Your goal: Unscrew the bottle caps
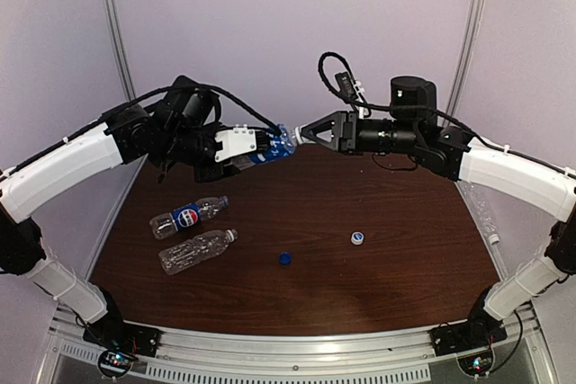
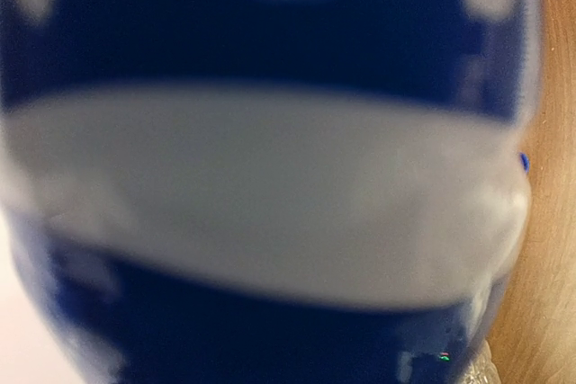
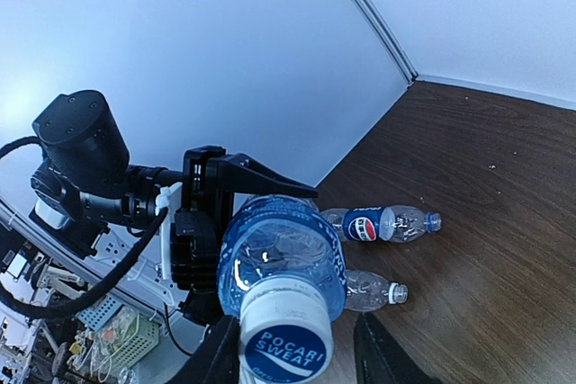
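Clear crinkled plastic drink bottles, four counted: one blue-labelled bottle (image 3: 279,254) raised at 12 o'clock over the table, and one Pepsi-labelled bottle (image 1: 187,216) and one unlabelled bottle (image 1: 196,251) lying at 9 o'clock, and one more unlabelled bottle at 3 o'clock. Small round plastic screw caps, six counted: one white Pocari Sweat cap (image 3: 283,341) on the blue-labelled bottle, one blue cap on the Pepsi-labelled bottle, one white cap (image 1: 232,235) on each unlabelled bottle, one loose dark blue cap (image 1: 285,258) at 6 o'clock and one loose white cap with a blue top (image 1: 357,238) at 4 o'clock. Dark brown wood-grain table (image 1: 387,285), one; white-and-black robot arms, two, namely left arm (image 1: 72,164) and right arm (image 1: 513,173).
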`<state>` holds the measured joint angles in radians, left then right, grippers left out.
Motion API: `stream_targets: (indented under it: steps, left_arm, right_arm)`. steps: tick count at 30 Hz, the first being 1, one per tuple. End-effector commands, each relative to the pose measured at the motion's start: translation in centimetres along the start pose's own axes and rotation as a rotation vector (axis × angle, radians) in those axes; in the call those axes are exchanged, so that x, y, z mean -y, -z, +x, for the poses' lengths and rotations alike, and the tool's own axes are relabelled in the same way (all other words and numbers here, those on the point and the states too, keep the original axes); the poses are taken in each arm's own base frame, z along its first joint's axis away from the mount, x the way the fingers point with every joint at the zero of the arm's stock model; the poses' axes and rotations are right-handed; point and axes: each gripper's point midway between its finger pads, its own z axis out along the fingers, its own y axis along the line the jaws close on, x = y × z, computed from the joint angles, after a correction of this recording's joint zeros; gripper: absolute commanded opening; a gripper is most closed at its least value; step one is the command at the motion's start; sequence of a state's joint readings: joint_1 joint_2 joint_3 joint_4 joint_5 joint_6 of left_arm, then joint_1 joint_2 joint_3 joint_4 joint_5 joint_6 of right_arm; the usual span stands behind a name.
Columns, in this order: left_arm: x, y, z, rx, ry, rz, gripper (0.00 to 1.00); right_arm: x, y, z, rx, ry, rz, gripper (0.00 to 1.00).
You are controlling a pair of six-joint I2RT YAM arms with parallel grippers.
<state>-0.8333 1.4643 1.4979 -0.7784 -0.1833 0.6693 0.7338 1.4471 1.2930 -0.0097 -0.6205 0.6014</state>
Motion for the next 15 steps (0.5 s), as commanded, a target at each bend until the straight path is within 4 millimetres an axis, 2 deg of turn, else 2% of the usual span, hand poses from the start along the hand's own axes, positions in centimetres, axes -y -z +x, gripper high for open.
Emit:
stream_targets:
  steps: [1,7,11,15]
  left_arm:
    - [-0.4,0.0,-0.6,0.026,-0.005,-0.026,0.39]
    - [-0.3,0.0,-0.5,0.026,-0.006,-0.024,0.39]
    - [-0.1,-0.1,-0.4,0.024,-0.007,-0.018,0.39]
    - [0.7,0.0,-0.7,0.044,-0.009,0.029,0.39]
  right_arm:
    - [-0.7,-0.2,0.4,-0.016,-0.005,-0.04,0.42]
    - [-1.2,-0.8,0.9,-0.045,-0.012,-0.082,0.21]
    - [-1.5,-0.4,0.8,-0.044,0.025,-0.084,0.01]
    - [-2.3,0.5,0.7,-0.044,0.182,-0.078,0.0]
